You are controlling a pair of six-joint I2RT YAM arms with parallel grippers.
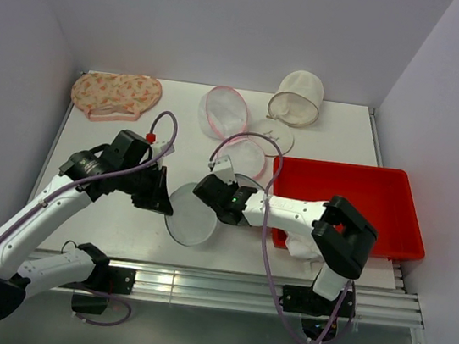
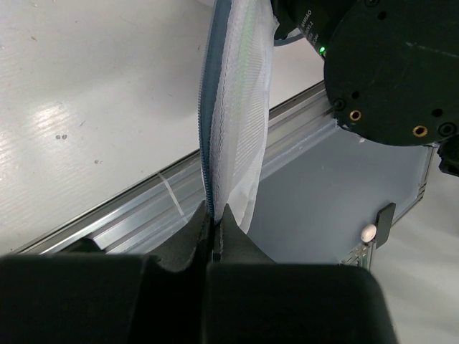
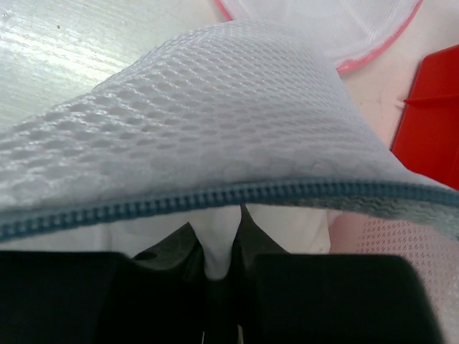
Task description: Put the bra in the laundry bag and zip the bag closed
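The main risk is the laundry bag (image 1: pixel 191 216) falling shut. Both sets of fingers are taken up with its edge, so one has to let go to fetch the bra, and the limp mesh will probably sag once that side is free. Both grips are also thin pinches on slippery cloth, and a pull from either arm could slide it out.

The left fingers (image 2: pixel 188 240) are pressed together on the blue-grey zip rim, with the mesh rising straight up out of them. The right fingers (image 3: pixel 172 252) are clamped on a white flap (image 3: pixel 219 247) just under the zip. I cannot tell if that flap is the bag's other half.

The crumpled white cloth under the right forearm looks like the bra (image 1: pixel 300 249). It lies on the bench (image 1: pixel 133 124) beside the red tray (image 1: pixel 362 199), outside the bag and well apart from both sets of fingers. Its thin straps could catch in the zip later.
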